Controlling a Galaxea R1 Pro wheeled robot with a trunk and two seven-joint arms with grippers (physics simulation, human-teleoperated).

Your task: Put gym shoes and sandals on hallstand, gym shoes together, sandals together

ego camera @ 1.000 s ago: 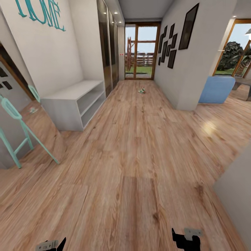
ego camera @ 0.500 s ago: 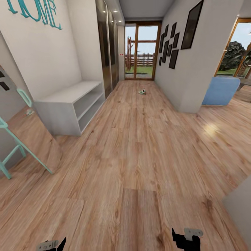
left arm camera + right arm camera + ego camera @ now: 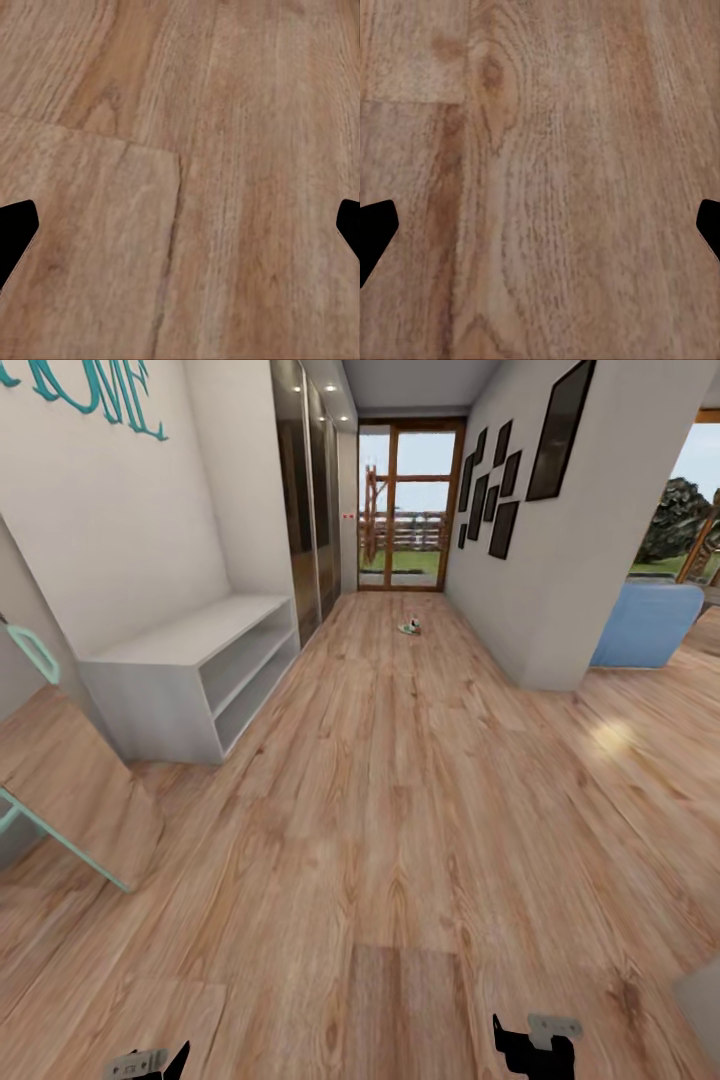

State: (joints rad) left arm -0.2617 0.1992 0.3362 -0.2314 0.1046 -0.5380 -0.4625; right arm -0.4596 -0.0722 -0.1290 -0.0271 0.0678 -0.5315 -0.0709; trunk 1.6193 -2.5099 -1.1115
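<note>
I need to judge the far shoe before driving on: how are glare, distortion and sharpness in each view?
Head view: wide-angle bending tilts the walls; a bright glare patch on the corridor floor at right; the small shoe far down the corridor is too tiny to tell details. Left wrist view and right wrist view: evenly lit planks, soft and slightly blurred, no glare.
</note>
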